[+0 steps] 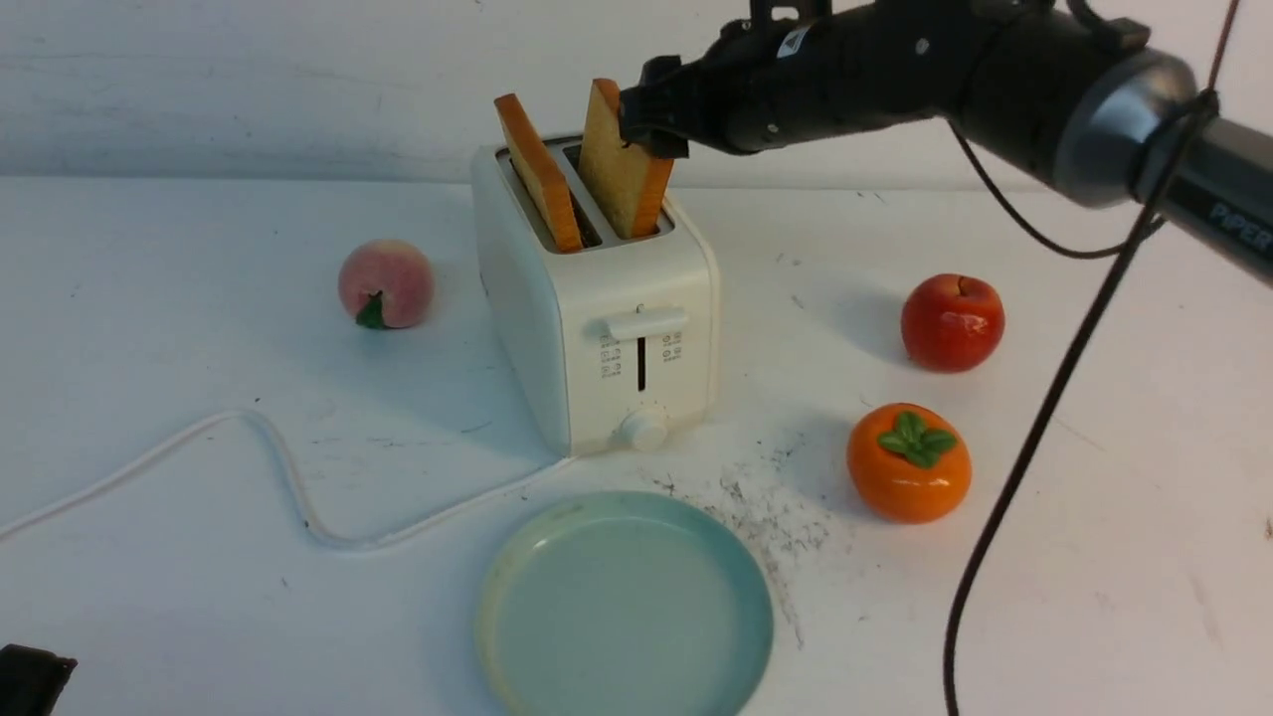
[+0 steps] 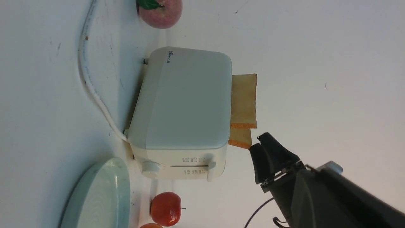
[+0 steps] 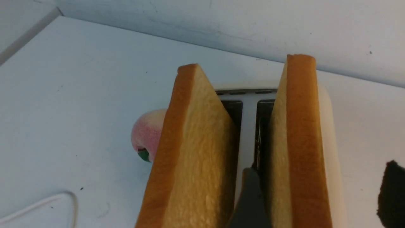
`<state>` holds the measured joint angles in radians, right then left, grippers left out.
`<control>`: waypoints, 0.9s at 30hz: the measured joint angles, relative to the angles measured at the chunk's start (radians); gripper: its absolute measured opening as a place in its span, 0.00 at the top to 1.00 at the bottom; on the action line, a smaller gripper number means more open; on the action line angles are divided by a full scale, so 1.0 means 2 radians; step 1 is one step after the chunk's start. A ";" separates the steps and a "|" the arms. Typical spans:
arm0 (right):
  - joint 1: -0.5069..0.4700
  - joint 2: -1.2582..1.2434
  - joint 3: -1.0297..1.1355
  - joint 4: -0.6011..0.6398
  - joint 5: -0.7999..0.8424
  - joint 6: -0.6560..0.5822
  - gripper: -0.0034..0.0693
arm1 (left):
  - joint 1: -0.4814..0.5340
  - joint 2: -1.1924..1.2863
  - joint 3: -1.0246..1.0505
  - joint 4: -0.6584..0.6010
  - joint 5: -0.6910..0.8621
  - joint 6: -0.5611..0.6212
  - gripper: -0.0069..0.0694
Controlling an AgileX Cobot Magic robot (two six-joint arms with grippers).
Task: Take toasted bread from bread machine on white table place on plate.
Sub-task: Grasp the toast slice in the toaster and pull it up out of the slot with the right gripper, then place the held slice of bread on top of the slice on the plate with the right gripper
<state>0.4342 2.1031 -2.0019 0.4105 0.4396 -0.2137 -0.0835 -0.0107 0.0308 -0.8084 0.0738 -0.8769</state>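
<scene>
So neither slice has made it to the plate (image 1: 625, 607) yet, it's bare down at the bottom middle of the front view. Both bits of toast are poking out of the toaster (image 1: 636, 328), upper middle: one slice (image 1: 540, 174) in the slot nearer the left of the frame, the other slice (image 1: 622, 164) in the slot nearer the right. They've popped up, so the toasting looks done, but I'd say the moving is all left to do.

The right claw (image 3: 319, 193) is up there with its fingers spread wide, one on each side of that second slice, no grip on it that I can see. My guess is closing on it comes next, then lift, then down to the plate, then same again for the other. Left claw is shut with nothing in it that I can spot, just a dark tip (image 1: 35, 676) in the bottom left corner.
</scene>
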 joint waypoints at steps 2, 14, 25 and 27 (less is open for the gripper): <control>0.000 0.009 0.000 0.012 -0.008 0.000 0.24 | 0.000 0.000 0.000 0.000 0.000 0.000 0.92; 0.001 0.039 -0.001 0.030 -0.021 0.000 0.80 | 0.000 0.000 0.000 0.000 -0.003 0.000 0.91; -0.023 -0.196 -0.005 -0.028 0.148 0.008 0.79 | 0.000 0.000 0.000 0.028 -0.004 0.002 0.90; -0.027 -0.215 -0.006 -0.034 0.185 0.015 0.79 | 0.000 0.000 0.000 0.028 -0.004 0.002 0.90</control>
<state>0.3807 1.6740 -2.0141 0.3429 0.8102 -0.1828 -0.0835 -0.0107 0.0308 -0.7527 0.0664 -0.8738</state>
